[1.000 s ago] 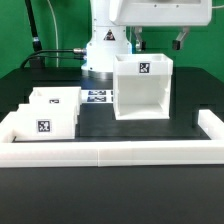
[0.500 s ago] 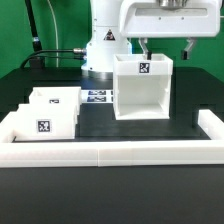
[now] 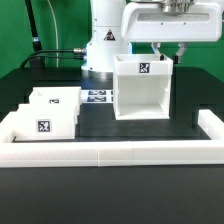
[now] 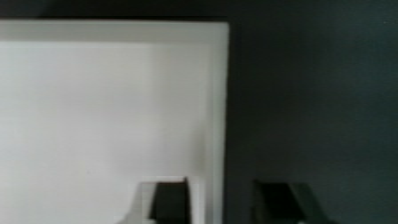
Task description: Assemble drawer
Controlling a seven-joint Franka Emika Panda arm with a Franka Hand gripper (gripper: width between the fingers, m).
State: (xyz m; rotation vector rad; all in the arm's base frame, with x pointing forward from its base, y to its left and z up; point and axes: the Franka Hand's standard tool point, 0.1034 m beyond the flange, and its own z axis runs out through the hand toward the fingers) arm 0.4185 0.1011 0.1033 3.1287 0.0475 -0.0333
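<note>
The drawer's large white casing (image 3: 142, 88) stands upright on the black table, right of the middle, with a tag on its top front. In the wrist view the casing (image 4: 107, 110) fills one side of the picture. Two white trays (image 3: 50, 115) sit together at the exterior view's left. My gripper (image 3: 168, 52) hangs just above the casing's right wall. In the wrist view the gripper (image 4: 222, 203) is open, with one dark finger (image 4: 169, 203) over the white casing and the other over the dark table beside it. It holds nothing.
The marker board (image 3: 98, 97) lies flat behind the trays, by the robot base (image 3: 105, 55). A long low white rail (image 3: 110, 150) edges the table at the front and both sides. A cable runs along the back left.
The gripper has come down from the top of the exterior view to just above the casing's right wall. The casing and the trays have not moved.
</note>
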